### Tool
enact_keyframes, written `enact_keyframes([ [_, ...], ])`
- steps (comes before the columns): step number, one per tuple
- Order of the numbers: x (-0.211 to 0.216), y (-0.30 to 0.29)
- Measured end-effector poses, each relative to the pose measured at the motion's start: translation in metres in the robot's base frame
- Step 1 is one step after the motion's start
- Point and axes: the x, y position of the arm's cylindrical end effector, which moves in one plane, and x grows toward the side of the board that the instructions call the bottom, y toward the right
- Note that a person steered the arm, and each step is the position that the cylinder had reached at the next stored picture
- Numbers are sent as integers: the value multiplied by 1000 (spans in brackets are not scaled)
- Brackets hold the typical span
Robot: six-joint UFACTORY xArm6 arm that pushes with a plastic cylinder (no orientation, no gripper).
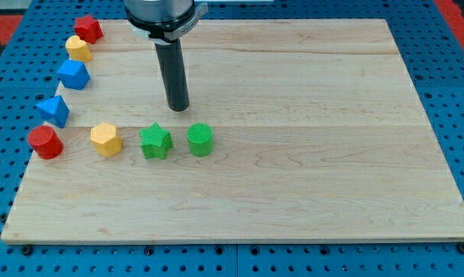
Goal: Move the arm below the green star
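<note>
Green star point(155, 142) sits low on the worktop point(308, 192); tip point(178, 108), a bare rod end effector gripping nothing, hovers above it, wrong side yet.

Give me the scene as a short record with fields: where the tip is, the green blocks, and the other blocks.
tip: my tip sits toward the view's top from the green star, apart from it
green blocks: star, with green cylinder to its right
row neighbour: yellow block left of the star
left edge: red cylinder, blue block, blue block, yellow block, red block
surface: wooden board
</note>
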Motion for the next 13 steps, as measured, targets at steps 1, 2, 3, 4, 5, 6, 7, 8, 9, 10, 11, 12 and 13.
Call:
enact_keyframes([
  [1, 0, 0],
  [2, 0, 0],
  [3, 0, 1],
  [4, 0, 1],
  [5, -19, 73],
  [6, -16, 199],
  [7, 74, 248],
  [8, 176, 190],
  [9, 214, 129],
  [10, 215, 96],
  [11, 214, 71],
  [12, 215, 53],
  [13, 214, 42],
])
